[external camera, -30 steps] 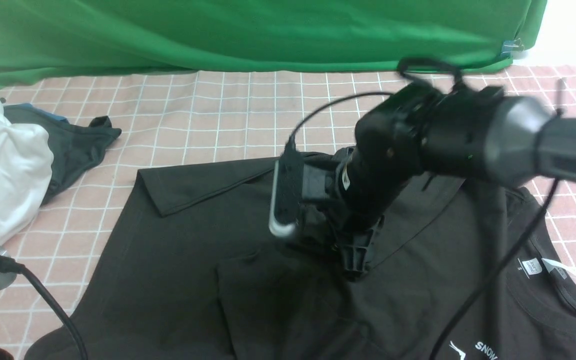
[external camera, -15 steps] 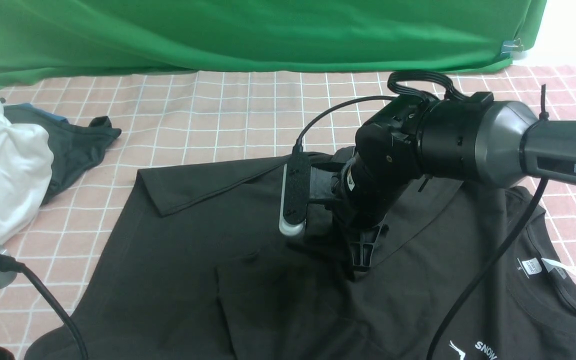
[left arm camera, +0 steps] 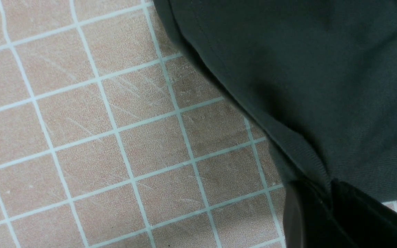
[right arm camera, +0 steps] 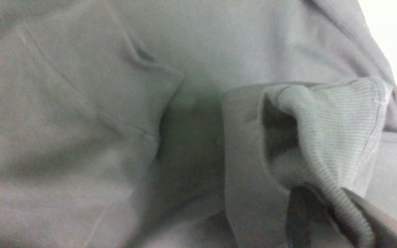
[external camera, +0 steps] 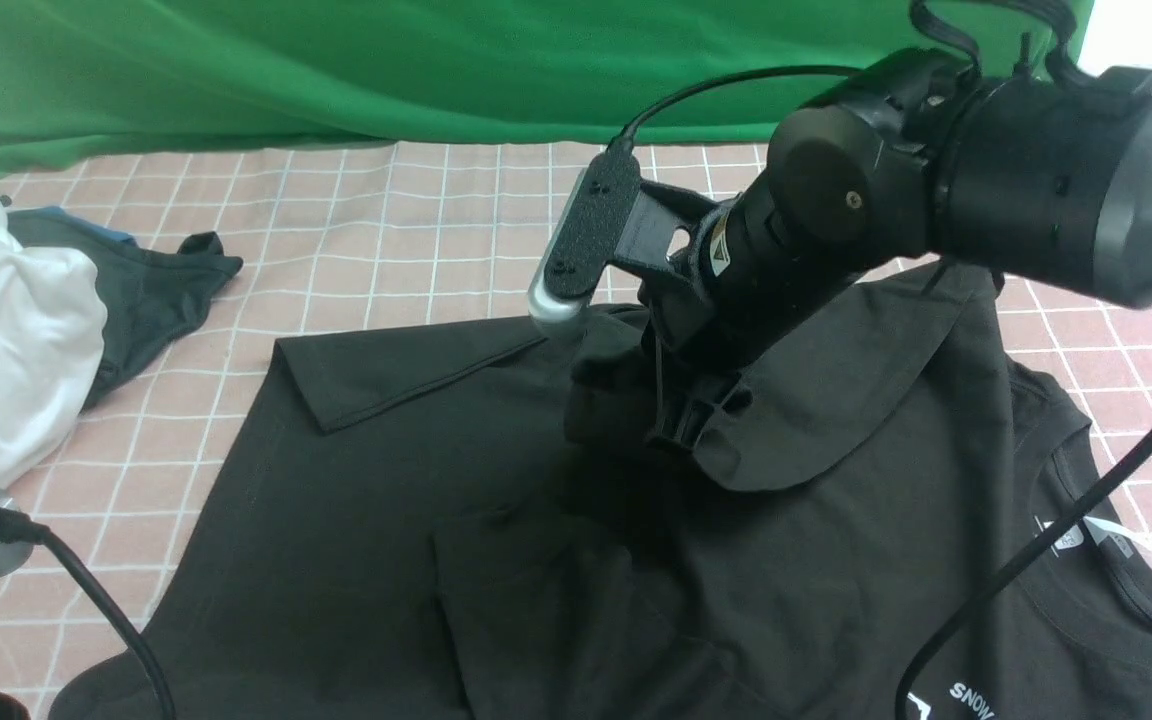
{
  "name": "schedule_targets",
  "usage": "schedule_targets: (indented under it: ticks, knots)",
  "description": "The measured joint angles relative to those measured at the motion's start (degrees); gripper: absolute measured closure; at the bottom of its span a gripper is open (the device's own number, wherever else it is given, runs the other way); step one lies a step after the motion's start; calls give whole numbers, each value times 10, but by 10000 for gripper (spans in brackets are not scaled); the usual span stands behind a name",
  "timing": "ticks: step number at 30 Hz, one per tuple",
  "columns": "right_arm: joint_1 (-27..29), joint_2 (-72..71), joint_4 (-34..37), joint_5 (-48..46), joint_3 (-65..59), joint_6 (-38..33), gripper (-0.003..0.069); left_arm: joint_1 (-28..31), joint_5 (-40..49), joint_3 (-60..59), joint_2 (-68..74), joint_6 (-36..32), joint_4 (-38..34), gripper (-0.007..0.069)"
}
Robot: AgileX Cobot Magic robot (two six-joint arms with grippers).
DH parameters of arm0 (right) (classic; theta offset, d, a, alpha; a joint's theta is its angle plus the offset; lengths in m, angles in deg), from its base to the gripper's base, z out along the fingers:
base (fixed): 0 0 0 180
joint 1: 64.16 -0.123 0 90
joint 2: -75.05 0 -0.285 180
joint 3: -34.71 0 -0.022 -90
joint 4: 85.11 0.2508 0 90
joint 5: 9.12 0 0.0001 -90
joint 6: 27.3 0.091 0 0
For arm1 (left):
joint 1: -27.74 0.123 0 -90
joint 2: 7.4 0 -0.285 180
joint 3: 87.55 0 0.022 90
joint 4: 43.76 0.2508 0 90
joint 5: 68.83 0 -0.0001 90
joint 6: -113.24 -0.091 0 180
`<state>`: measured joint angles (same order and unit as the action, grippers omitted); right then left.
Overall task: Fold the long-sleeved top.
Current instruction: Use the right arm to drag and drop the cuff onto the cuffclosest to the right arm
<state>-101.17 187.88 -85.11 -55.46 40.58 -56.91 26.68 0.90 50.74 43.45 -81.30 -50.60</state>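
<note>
1. Spread over the pink checked bench (external camera: 416,230), filling the near centre and right: the long-sleeved top (external camera: 336,520), black, neck toward the near right, small white neck label (external camera: 1066,533) showing.
2. Folded flat across the body at its far left: one sleeve (external camera: 386,365).
3. Above the middle of the garment, reaching in from the right: the right gripper (external camera: 681,430), fingers clamped on the ribbed cuff (right arm camera: 339,137) of the other sleeve, held clear of the body, with cloth draping from the grip toward the right.
4. In the right wrist view: cuff bunched and pinched between two dark fingers (right arm camera: 298,213), body fabric below.
5. In the left wrist view: the left gripper (left arm camera: 329,210) well above the bench, fingers closed on an edge of the top, cloth running away from the pinch across the checks.
6. At the far left of the bench, well apart from the top: a white garment (external camera: 6,340), touching a smaller dark cloth (external camera: 146,290) with a blue edge.
7. Along the far side: a green backdrop (external camera: 436,70).
</note>
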Motion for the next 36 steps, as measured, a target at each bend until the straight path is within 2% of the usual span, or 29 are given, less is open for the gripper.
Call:
schedule_targets:
  ticks: [10, 16, 17, 18, 20, 22, 24, 27, 29, 33, 36]
  knots:
    - [4, 52, 0, -13, 0, 70, 561, 0, 0, 0, 0, 0, -5, 574]
    - [6, 65, 0, 1, 0, 78, 428, 0, 0, 0, 0, 0, -5, 574]
    - [7, 65, 0, 10, 0, 78, 370, 0, 0, 0, 0, 0, -5, 574]
    - [7, 65, 0, 15, 0, 78, 344, 0, 0, 0, 0, 0, -5, 574]
    - [7, 65, 0, 20, 0, 76, 327, 0, 0, 0, 0, 0, -5, 574]
    - [7, 65, 0, 21, 0, 75, 342, 0, 1, 0, 0, 0, -5, 574]
    - [7, 65, 0, 22, 0, 73, 393, 0, 1, 0, 0, 1, -5, 574]
    - [7, 65, 0, 20, 0, 57, 532, 0, 1, 0, 0, 1, -5, 574]
    - [7, 65, 0, 18, 1, 53, 589, 0, 1, 0, 0, 1, -5, 574]
    - [7, 64, 0, -7, 25, 54, 598, 0, 1, 0, 0, 1, -5, 574]
    - [7, 56, 7, -45, 58, 91, 598, 0, 1, 0, 0, 1, -5, 574]
